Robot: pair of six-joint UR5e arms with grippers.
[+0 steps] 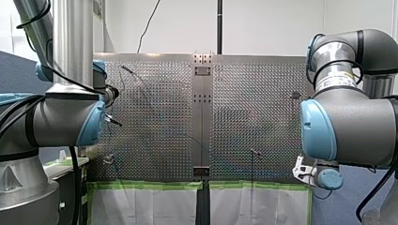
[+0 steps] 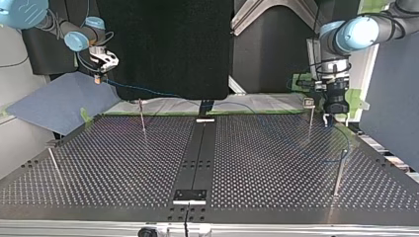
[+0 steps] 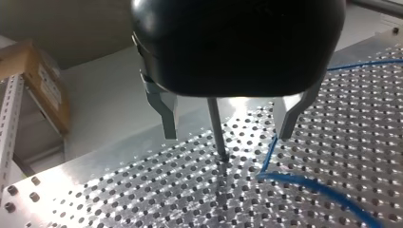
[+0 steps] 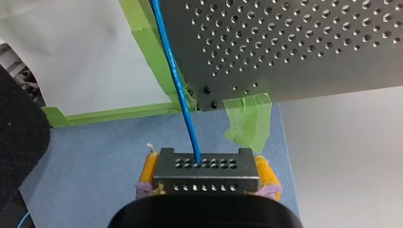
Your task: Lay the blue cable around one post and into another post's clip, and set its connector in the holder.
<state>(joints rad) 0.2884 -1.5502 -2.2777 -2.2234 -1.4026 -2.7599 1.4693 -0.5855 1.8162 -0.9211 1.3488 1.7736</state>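
My right gripper [image 4: 205,179] has its yellow pads [image 4: 148,172] shut on a dark grey connector block [image 4: 204,166]. It hangs off the table's corner over a blue mat. The blue cable [image 4: 173,71] leaves the block and runs up across the table edge. In the top view my right gripper [image 2: 100,74] is at the far left, and the cable [image 2: 158,93] trails along the far edge to a loop [image 2: 341,145] near my left gripper [image 2: 330,117]. My left gripper [image 3: 228,137] stands open short of a thin post [image 3: 216,126], with the cable [image 3: 304,184] just beside one finger.
Thin posts stand on the perforated table [image 2: 276,168]: one [image 2: 142,118] at the top view's left, one with a clip on top [image 2: 309,106] beside my left gripper, one [image 2: 338,173] nearer the camera, one [image 2: 53,165] at the left edge. Green tape [image 4: 247,123] marks the table's corner.
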